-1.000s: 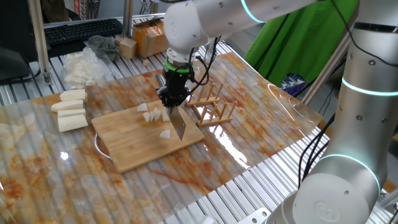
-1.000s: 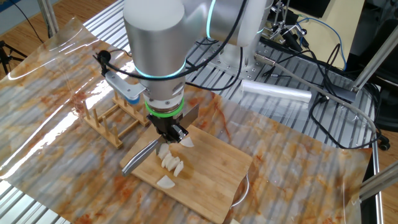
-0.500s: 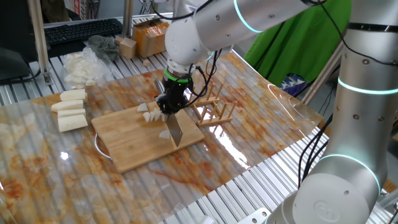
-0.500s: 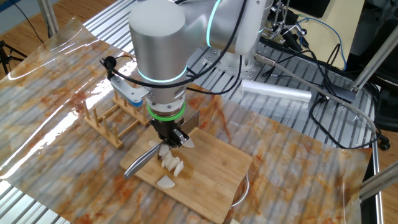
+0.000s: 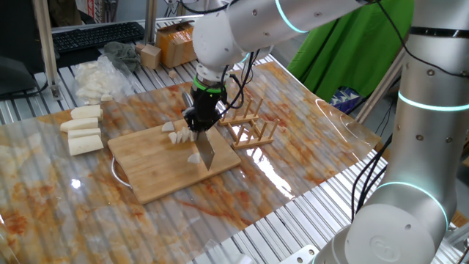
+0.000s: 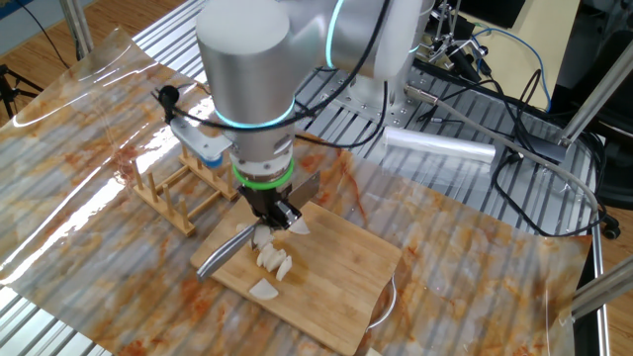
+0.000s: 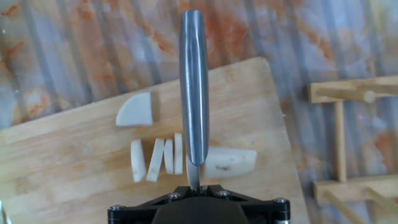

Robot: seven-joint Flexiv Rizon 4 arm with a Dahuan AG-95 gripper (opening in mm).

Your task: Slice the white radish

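Note:
The white radish lies on a bamboo cutting board (image 7: 62, 165) as a stubby uncut chunk (image 7: 231, 162), four thin slices (image 7: 157, 159) and two quarter pieces (image 7: 137, 111). The pieces also show in one fixed view (image 5: 178, 135) and the other fixed view (image 6: 271, 263). My gripper (image 7: 194, 186) is shut on a steel knife (image 7: 194, 93). The blade stands between the slices and the uncut chunk, edge down. The gripper (image 5: 199, 122) hovers over the board's (image 5: 157, 176) right half with the knife (image 5: 206, 152) hanging below. It also shows in the other fixed view (image 6: 275, 215).
Three longer radish chunks (image 5: 82, 129) lie left of the board, with a heap of white scraps on plastic (image 5: 91, 77) behind. A wooden rack (image 5: 249, 125) stands just right of the board, close to the gripper. A keyboard (image 5: 95, 35) and cardboard box (image 5: 172, 40) sit at the back.
The gripper and knife came down slightly over the radish pieces. The radish pieces have not moved.

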